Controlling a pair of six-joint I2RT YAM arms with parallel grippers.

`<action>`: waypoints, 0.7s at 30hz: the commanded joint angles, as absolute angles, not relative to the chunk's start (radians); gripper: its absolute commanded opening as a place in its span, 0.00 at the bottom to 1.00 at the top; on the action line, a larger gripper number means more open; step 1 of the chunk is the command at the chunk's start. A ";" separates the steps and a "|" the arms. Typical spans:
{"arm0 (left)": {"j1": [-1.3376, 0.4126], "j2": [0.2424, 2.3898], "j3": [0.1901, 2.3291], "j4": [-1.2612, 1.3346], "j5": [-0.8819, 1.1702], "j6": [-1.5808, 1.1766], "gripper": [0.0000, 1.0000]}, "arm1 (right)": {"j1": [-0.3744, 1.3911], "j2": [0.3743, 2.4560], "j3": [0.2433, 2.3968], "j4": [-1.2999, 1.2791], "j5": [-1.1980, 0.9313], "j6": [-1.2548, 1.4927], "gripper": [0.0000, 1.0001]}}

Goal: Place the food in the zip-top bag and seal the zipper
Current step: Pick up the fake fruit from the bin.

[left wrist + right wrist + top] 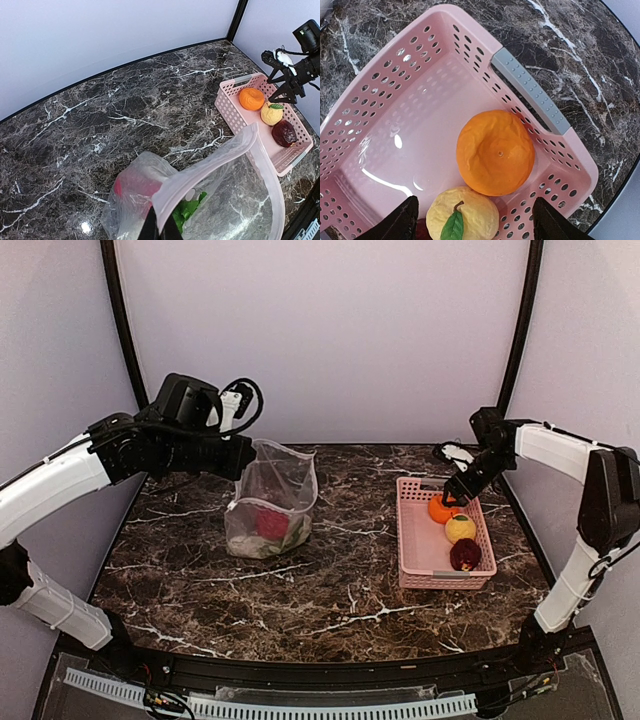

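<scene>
1. Dark veined marble table (pixel 330 570), bearing everything listed below.
2. Left of centre: clear zip-top bag (pixel 272 500), slumped upright with its mouth up and open. Inside, a red toy fruit (pixel 271 523) and something green (too crumpled to name).
3. Right side, well apart from the bag: pink lattice basket (pixel 403 540), long axis running near to far.
4. Left gripper (pixel 160 227): pinched tight on the pale pink zipper (pixel 215 160), holding the bag's mouth open.
5. Right gripper (pixel 450 498): hanging over the basket's far end, fingers (pixel 402 220) spread wide, holding nothing.
6. Toy orange (pixel 495 152): at the basket's far end, directly under that spread claw. In the wrist view, just ahead of the line between the two fingertips. Round, so no long axis to line up with.
7. Yellow fruit with a green leaf (pixel 462 215): touching the orange on its near side, sitting right between the fingertips.
8. Dark maroon fruit (pixel 465 555): nearest in the row.
9. Judged from this: right arm far nearer to the orange than the left. Probably needs a slight forward shift before descending, to close on the orange and not the yellow fruit.
</scene>
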State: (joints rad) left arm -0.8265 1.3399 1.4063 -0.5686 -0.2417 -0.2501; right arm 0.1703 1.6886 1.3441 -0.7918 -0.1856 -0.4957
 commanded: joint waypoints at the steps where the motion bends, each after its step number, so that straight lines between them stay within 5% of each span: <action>1: -0.820 1.319 1.396 -0.546 -0.233 -0.264 0.01 | 0.173 1.648 1.350 -0.885 -0.203 -0.515 0.76; 21: -0.821 1.332 1.371 -0.531 -0.198 -0.279 0.01 | 0.201 1.371 1.103 -1.011 -0.296 -0.553 0.71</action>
State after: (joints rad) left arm -0.8265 1.3403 1.3903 -0.5468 -0.2100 -0.2733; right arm 0.1833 1.3983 1.1362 -0.9936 -0.2737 -0.5781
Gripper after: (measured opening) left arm 0.011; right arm 0.716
